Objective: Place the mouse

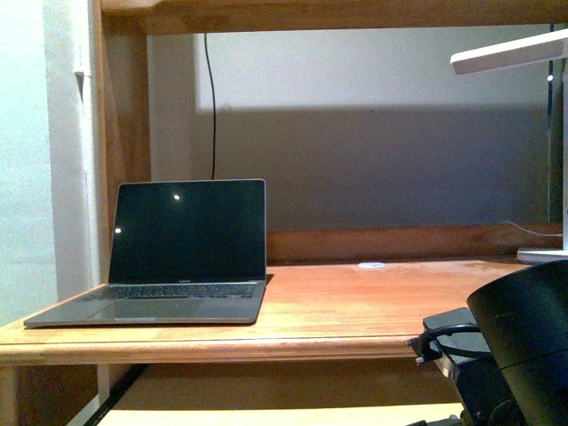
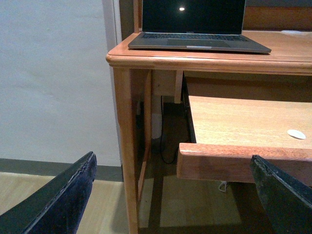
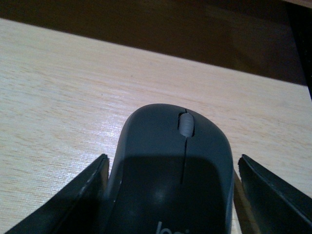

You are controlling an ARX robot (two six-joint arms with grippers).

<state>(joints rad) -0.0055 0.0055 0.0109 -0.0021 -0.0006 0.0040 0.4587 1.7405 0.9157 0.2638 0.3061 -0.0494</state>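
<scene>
The front view shows one wooden desk (image 1: 355,311), its top reddish and smooth with a rounded front edge. One open laptop (image 1: 177,257) sits on its left part, with a grey metal body, a black glossy screen and dark keys. One small flat white disc (image 1: 372,264) lies further back, well apart from the laptop. One white lamp (image 1: 524,53) with a flat bar head stands at the right edge, and one thin black cable (image 1: 211,106) hangs down the grey wall. One dark, rounded segment of the right arm (image 1: 524,346) fills the lower right corner. The mouse is not visible here.

In the left wrist view the left gripper (image 2: 173,158) has two black, rough-edged fingers (image 2: 63,200) spread wide with nothing between them. Beyond it, one pull-out shelf (image 2: 234,122) of lighter wood juts out under the desk top, with a second white disc (image 2: 296,134) on it.

In the right wrist view one mouse (image 3: 170,141), a dark grey matt dome with one pale scroll wheel, rests on a pale, fine-grained wooden board (image 3: 58,87). The right gripper (image 3: 171,158) straddles it, parted: one finger lies right against its side, while a strip of wood shows before the other.
</scene>
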